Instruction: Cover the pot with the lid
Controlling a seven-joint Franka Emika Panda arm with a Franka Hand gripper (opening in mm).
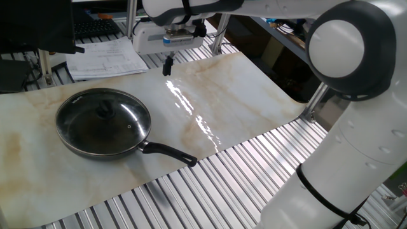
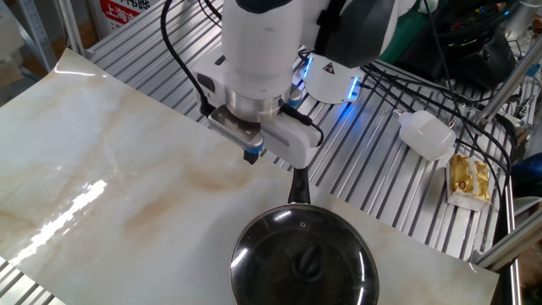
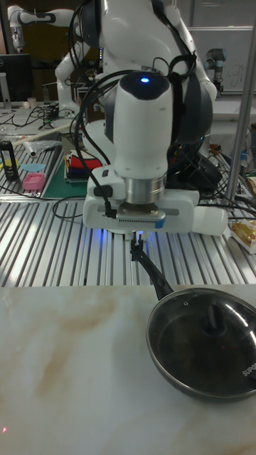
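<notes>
Glass lid [image 1: 105,121] seemingly seated on black pot [image 1: 137,149].

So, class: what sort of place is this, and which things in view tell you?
Most likely a robotics lab, not a kitchen. The frying pan sits on a marble-look sheet over a slatted metal workbench, with loose cables and another robot arm behind.

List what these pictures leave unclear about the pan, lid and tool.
- Pot: the other fixed view's bottom edge cuts off its near side.
- Lid: the tall view's right edge clips it.
- Tool: fingers small and dark, but clearly shut.
- Pot handle: partly hidden behind the wrist.
</notes>
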